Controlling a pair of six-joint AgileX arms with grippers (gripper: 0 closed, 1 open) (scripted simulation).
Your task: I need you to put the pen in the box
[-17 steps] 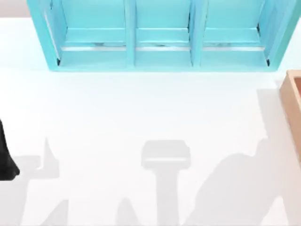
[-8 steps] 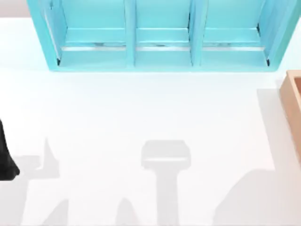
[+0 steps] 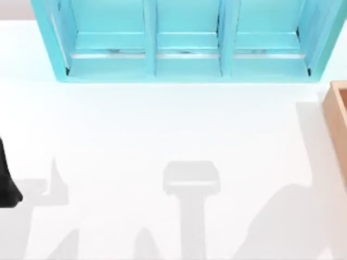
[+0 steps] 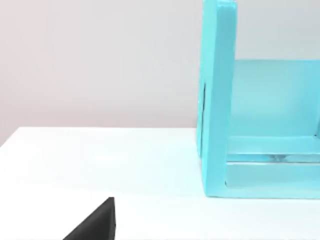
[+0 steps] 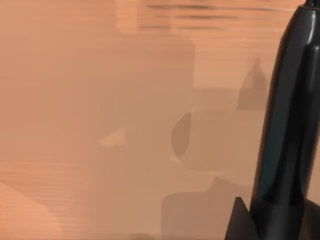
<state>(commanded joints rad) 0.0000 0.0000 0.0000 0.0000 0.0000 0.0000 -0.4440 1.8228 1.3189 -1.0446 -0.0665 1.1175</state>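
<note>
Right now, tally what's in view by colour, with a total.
Teal: 1, shelf unit
Tan: 1, box
Black: 1, pen, above the box's brown inside in the right wrist view
White: 1, table
Total: 4

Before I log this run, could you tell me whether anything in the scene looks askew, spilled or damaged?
Nothing stands out. The teal shelf unit stands square at the far side of the white table, and the box sits at the table's right edge. In the right wrist view the pen hangs above the box's brown inside, intact.

box (image 3: 337, 116) cut by right edge, pen (image 5: 287, 130) partly cropped
</note>
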